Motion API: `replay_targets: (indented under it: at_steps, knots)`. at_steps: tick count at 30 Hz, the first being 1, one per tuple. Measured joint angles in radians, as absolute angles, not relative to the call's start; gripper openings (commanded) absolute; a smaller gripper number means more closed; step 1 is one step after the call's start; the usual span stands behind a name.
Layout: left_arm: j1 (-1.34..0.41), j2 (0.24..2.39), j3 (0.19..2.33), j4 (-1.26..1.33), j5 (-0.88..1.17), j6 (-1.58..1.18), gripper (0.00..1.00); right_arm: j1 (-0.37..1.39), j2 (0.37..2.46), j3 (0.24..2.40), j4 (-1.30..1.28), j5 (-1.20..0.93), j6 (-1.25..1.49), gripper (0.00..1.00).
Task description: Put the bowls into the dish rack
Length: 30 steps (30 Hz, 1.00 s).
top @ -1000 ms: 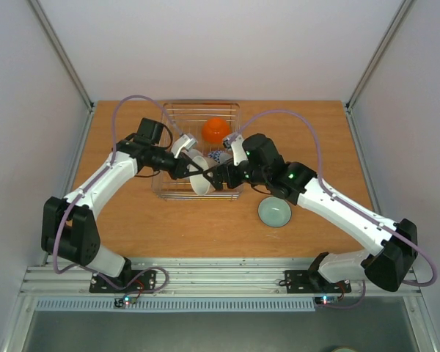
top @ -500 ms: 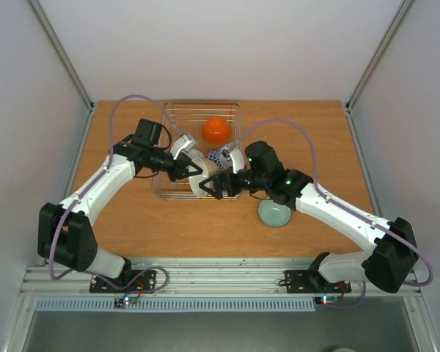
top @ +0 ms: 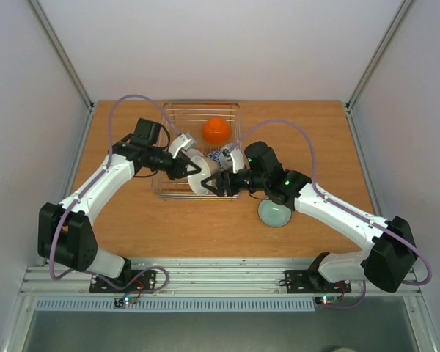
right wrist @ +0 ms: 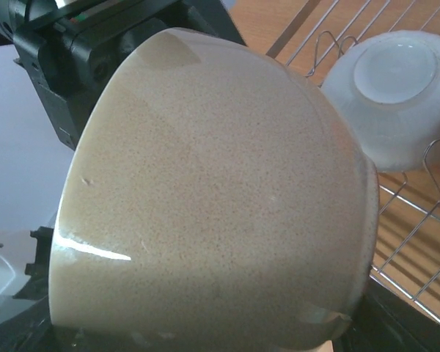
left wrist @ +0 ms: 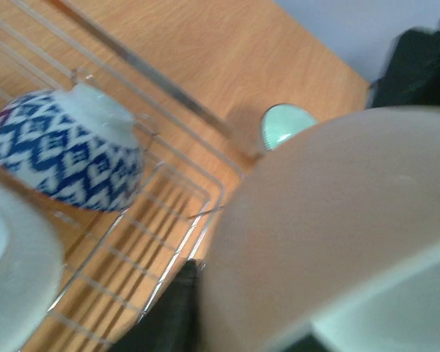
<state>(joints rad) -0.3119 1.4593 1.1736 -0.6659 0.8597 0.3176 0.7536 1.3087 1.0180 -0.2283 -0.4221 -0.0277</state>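
- Hovering over the 6 o'clock edge of the dish rack [top: 183,106], the beige bowl [right wrist: 205,191] lies tilted on its side between both grippers.
- Left gripper [top: 193,170] holds this bowl by its rim, closed narrowly on it.
- Right gripper [top: 218,183] sits against the bowl's rounded outside. The bowl hides its fingers, so I cannot tell whether they grip.
- Inside the rack, the orange bowl [top: 215,130] is at 12 o'clock, the blue-white bowl [left wrist: 66,150] is toward 3 o'clock, and the white bowl [right wrist: 396,95] is base-up near the beige one.
- The green bowl [top: 275,213] stands on the table [top: 132,220], at 4 o'clock from the rack.
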Motion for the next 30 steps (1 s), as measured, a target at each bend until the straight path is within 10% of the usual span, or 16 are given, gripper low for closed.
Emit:
replay_targets:
  at_steps: [4, 30]
  knots:
    - [-0.315, 1.453, 1.174, -0.649, 0.894, 0.302, 0.62, 0.752, 1.315, 1.029, -0.281, -0.366, -0.053, 0.01]
    - [-0.318, 1.433, 1.143, -0.418, 0.358, 0.128, 0.63, 0.753, 2.025, 1.753, -0.551, 0.335, -0.381, 0.01]
